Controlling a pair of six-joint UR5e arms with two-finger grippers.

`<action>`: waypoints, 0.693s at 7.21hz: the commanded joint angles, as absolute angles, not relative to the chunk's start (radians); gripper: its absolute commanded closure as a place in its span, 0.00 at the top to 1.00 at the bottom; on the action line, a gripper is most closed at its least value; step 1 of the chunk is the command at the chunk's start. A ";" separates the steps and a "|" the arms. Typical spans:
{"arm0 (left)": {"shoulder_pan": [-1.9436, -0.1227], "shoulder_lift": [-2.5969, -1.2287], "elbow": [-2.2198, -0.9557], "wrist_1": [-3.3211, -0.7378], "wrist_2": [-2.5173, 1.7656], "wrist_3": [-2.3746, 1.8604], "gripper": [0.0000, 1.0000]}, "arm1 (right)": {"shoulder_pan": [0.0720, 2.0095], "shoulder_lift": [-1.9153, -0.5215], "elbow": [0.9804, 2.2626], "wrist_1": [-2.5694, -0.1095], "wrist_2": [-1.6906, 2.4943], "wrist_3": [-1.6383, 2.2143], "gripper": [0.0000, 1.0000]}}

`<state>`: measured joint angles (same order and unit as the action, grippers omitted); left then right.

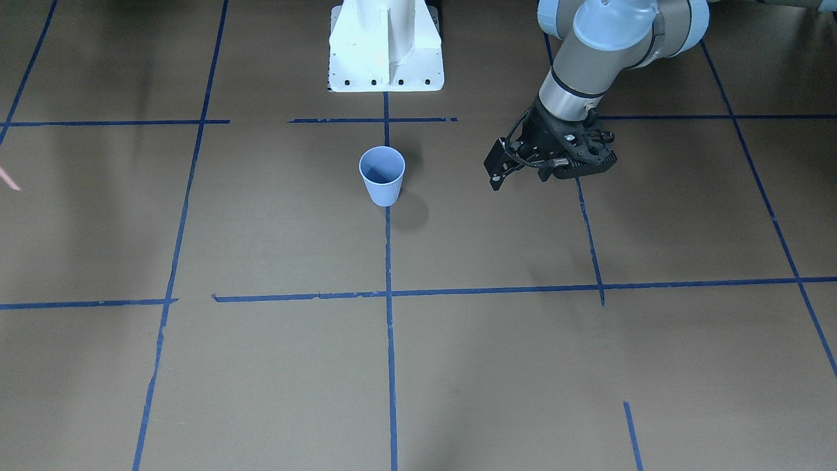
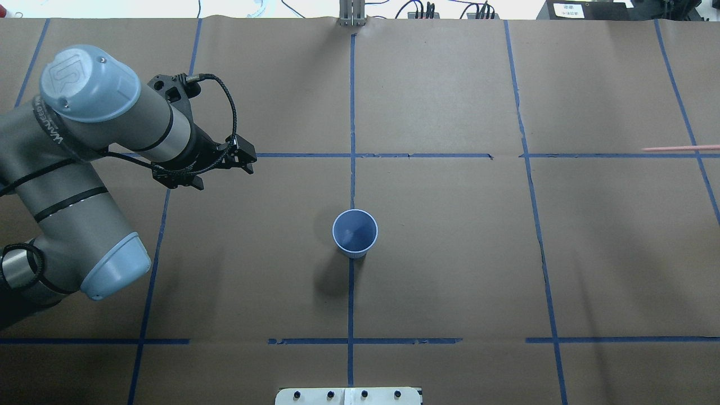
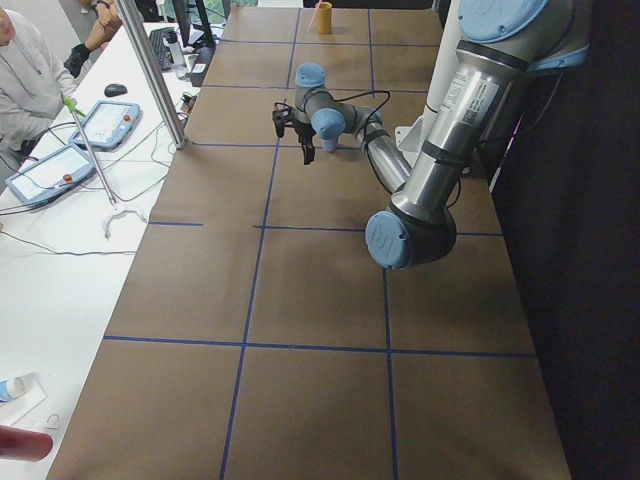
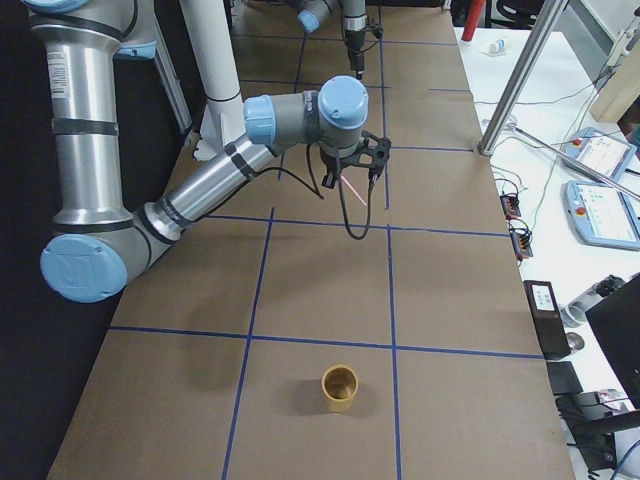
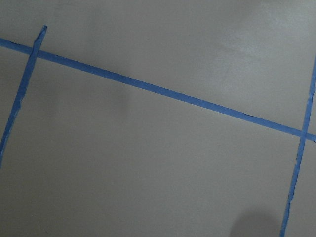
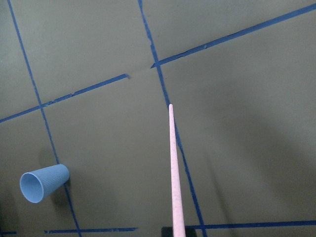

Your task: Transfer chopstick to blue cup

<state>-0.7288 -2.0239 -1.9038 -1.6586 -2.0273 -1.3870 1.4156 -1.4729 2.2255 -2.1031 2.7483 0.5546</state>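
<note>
Chopstick [image 6: 173, 168], one; blue cup [image 1: 382, 176], one; left jaws: spread wide; right jaws: nearly shut, on the chopstick.

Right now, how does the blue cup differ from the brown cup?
Colour: the blue cup is pale blue, the brown cup tan. Place: the blue cup stands on a tape line; the brown cup stands off the tape, at the right end of the table. Both stand upright, mouths up.
</note>
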 commanded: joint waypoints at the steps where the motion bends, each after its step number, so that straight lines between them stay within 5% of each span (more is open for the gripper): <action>1: -0.729 -2.023 -1.902 -1.666 -2.026 -1.387 1.00 | 1.141 -1.228 2.156 -1.929 2.747 1.065 0.08; 5: -0.729 -2.023 -1.901 -1.666 -2.026 -1.387 1.00 | 0.875 -1.024 1.968 -1.493 2.682 1.601 0.08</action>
<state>-0.7287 -2.0233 -1.9011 -1.6659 -2.0264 -1.3867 0.9410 -1.0785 2.0175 -1.5794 2.7114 1.4909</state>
